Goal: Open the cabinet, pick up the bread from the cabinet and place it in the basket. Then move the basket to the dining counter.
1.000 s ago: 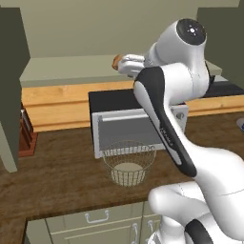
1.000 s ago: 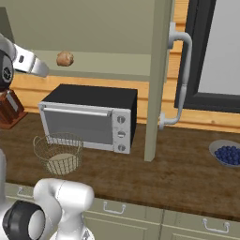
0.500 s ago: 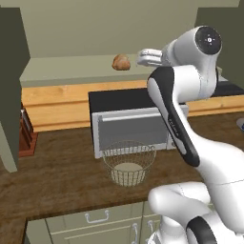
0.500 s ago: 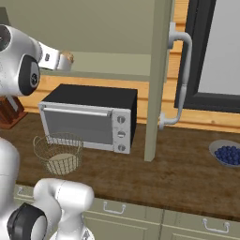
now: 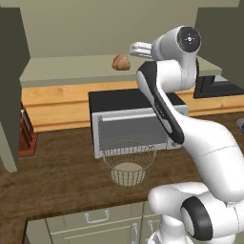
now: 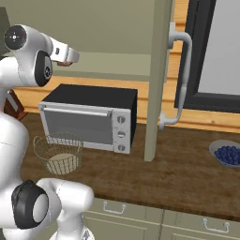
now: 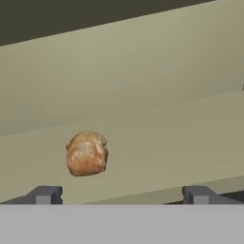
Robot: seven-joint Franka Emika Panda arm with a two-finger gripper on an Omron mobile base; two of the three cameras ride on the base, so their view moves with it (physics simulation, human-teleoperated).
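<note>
With the doors swung wide, you get this:
cabinet [image 5: 57, 71]: open, shelf reachable.
basket [image 5: 127, 162]: on the worktop before the toaster oven [image 5: 131, 121], waiting under the shelf.
gripper [image 7: 121, 195]: jaws wide, empty, aimed at shelf.
bread [image 5: 121, 62]: on shelf, just left of your fingers, untouched.

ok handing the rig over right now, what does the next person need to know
Gripper: open, empty, aimed at the bread, short of it.
Cabinet: doors open; the bread sits on its shelf, untouched.
Basket: empty, on the worktop in front of the toaster oven.
Done: cabinet opened.
Left: grasp the bread, drop it in the basket, carry the basket to the dining counter.
</note>
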